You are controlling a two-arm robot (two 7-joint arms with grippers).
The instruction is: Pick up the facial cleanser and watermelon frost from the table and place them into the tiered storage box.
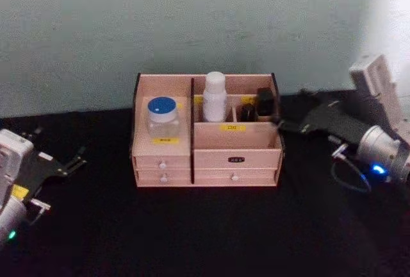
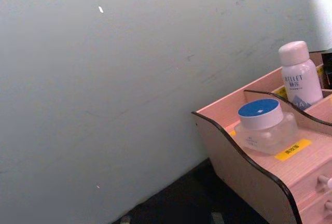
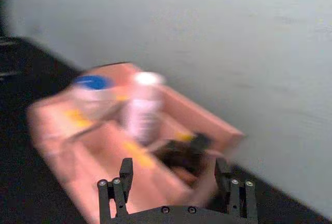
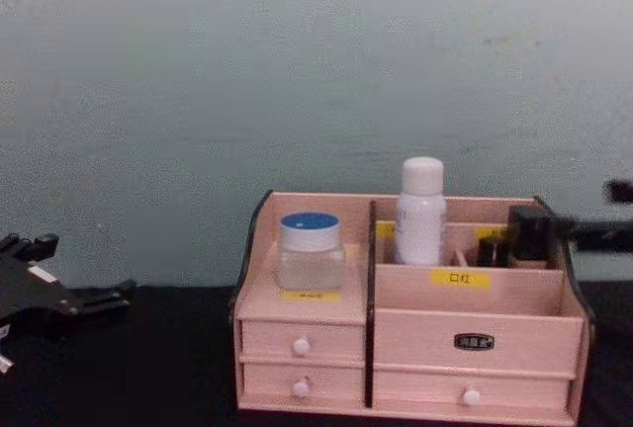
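Observation:
The pale pink tiered storage box stands mid-table against the wall. A white bottle, the facial cleanser, stands upright in its back middle compartment. A small dark container, apparently the watermelon frost, sits in the back right compartment beside another dark item. My right gripper is open at the box's right end, just to the right of that container, holding nothing. My left gripper rests open and empty at the far left, away from the box.
A clear jar with a blue lid sits on the box's left tier. A pale wall rises right behind the box. The black tabletop spreads out in front of the drawers.

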